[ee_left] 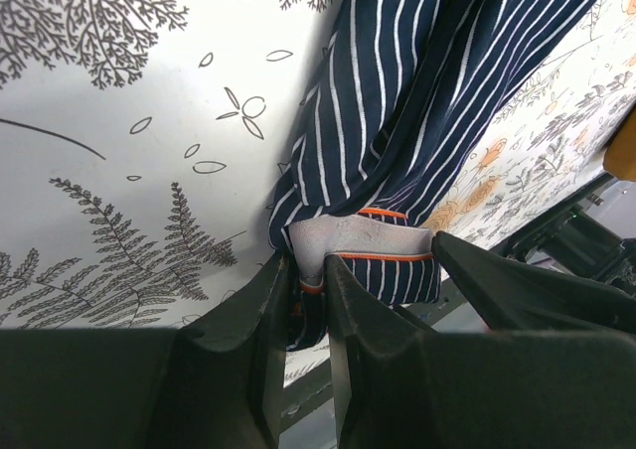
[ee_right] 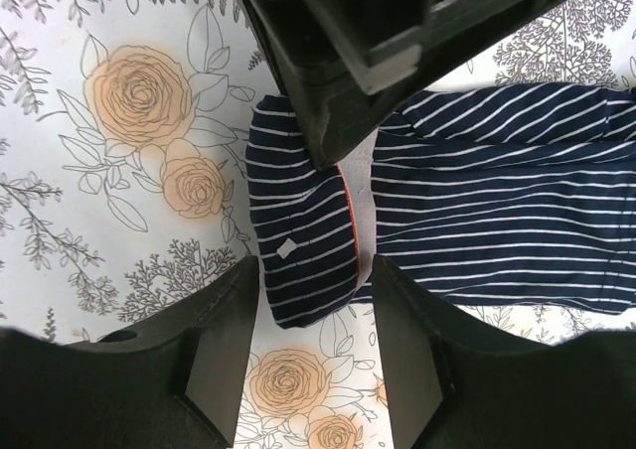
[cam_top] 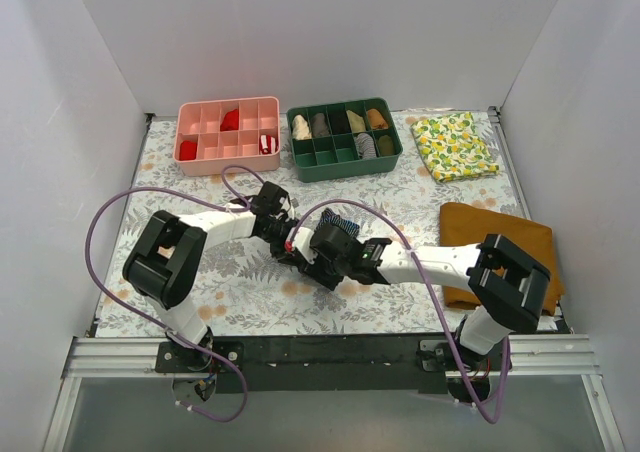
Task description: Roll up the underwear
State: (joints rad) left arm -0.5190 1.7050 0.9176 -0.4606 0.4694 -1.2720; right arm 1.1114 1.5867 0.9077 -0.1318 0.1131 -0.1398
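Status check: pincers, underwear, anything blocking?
Left pincer shut on underwear waistband. Right pincer open, straddling same end. Pincers crowd each other there.

no readable text, labels, brands or numbers in any view, only floral and stripe patterns

The left gripper (ee_left: 304,292) and right gripper (ee_right: 313,292) crowd each other over the underwear (cam_top: 341,222) at mid-table, their arms barring the near side. Open tablecloth (cam_top: 190,184) runs between them and the pink tray (cam_top: 228,132) and green tray (cam_top: 343,158). The mustard cloth (cam_top: 500,224) covers the right.
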